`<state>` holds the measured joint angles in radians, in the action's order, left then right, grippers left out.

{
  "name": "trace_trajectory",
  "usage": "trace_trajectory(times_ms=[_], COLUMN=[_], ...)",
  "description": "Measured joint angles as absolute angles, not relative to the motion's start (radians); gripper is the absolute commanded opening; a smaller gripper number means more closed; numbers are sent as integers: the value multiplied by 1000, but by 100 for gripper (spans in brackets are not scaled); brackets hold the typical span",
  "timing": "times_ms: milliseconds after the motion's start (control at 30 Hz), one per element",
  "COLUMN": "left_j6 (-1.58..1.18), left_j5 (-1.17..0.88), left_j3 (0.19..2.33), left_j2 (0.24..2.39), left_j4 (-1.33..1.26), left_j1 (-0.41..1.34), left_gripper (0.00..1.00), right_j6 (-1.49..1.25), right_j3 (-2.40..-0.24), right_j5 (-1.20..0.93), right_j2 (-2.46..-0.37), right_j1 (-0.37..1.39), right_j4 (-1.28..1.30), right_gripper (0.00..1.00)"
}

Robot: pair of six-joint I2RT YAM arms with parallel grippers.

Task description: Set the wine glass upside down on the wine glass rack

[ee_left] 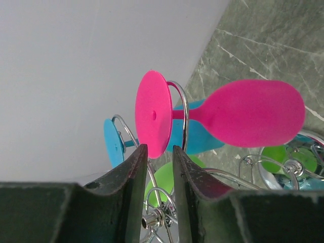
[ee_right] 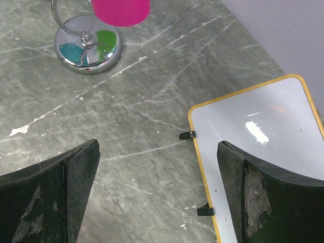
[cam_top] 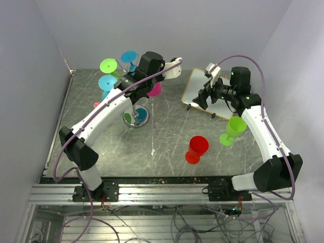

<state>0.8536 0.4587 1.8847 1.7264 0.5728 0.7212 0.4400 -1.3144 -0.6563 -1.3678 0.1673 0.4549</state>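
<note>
On the table (cam_top: 167, 136), the wine glass rack (ee_left: 183, 109) holds the pink wine glass (ee_left: 253, 119) upside down, its stem lying crosswise to the left hand (ee_left: 158, 152). That hand's fingers are slightly parted about the foot's rim. The right hand (ee_right: 158, 147) is spread wide and well apart.

you're looking at a lab test cell, plain white walls (cam_top: 152, 25) boxing in your marble-look table (cam_top: 167, 131), two robot arms (cam_top: 109, 106) bolted to aluminium rails (cam_top: 162, 195), loose cables (cam_top: 177, 223) beneath
</note>
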Motion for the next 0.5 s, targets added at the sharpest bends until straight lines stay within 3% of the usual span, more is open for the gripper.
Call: trace_trajectory(times_ms=[500], left_j6=[767], left_j5=[303], left_j3=[1913], left_j2=[1634], left_j4=[698], left_j1=[714], left_gripper=[52], right_j6=[564], right_j3=[-1314], right_j5=[-591], right_j2=[-1331], right_j1=[167], right_j4=[534], right_gripper=[99])
